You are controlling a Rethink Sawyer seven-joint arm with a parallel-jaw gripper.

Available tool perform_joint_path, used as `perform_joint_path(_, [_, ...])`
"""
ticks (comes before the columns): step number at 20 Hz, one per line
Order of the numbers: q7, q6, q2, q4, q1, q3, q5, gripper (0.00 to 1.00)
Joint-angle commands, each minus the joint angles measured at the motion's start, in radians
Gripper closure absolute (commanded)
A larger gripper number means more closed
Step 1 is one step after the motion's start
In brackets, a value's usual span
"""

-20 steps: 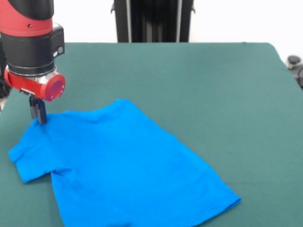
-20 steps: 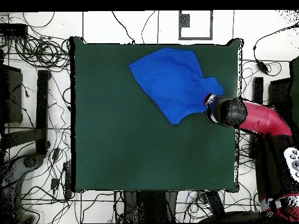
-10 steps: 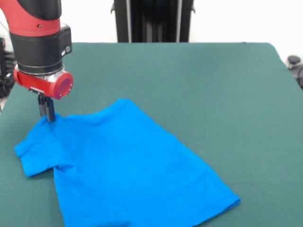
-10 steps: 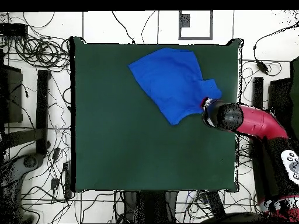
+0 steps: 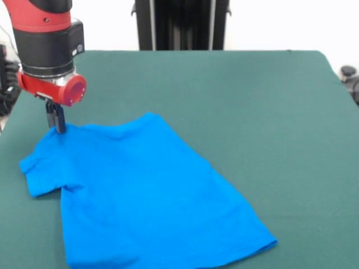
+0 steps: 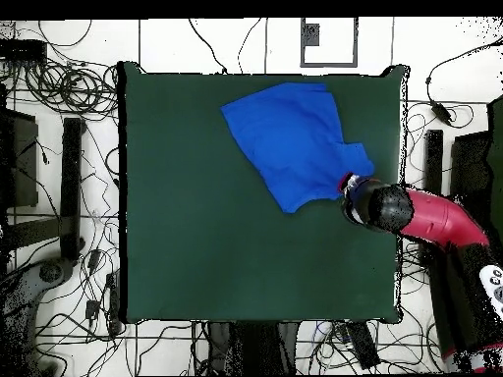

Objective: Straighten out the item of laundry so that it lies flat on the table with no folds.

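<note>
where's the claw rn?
Front view: the claw is at the left, tips down on the T-shirt near its sleeve. Overhead view: at the shirt's lower right corner, by the table's right edge.

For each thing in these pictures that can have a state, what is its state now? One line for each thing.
T-shirt: spread mostly flat on the table, shoulder next to one sleeve pinched by the gripper, small wrinkles near that sleeve.
Gripper: shut on the T-shirt, at the shoulder.
Table: bears only the T-shirt.
</note>
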Motion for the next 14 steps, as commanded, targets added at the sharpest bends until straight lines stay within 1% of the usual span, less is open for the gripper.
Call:
perform_joint_path(1, [0.059, -0.044, -0.003, 0.147, 0.009, 0.027, 0.025, 1.00])
perform_joint_path(5, [0.065, -0.063, 0.000, 0.160, 0.006, 0.029, 0.024, 1.00])
perform_joint_path(14, [0.063, -0.064, -0.017, 0.187, -0.002, 0.030, 0.033, 1.00])
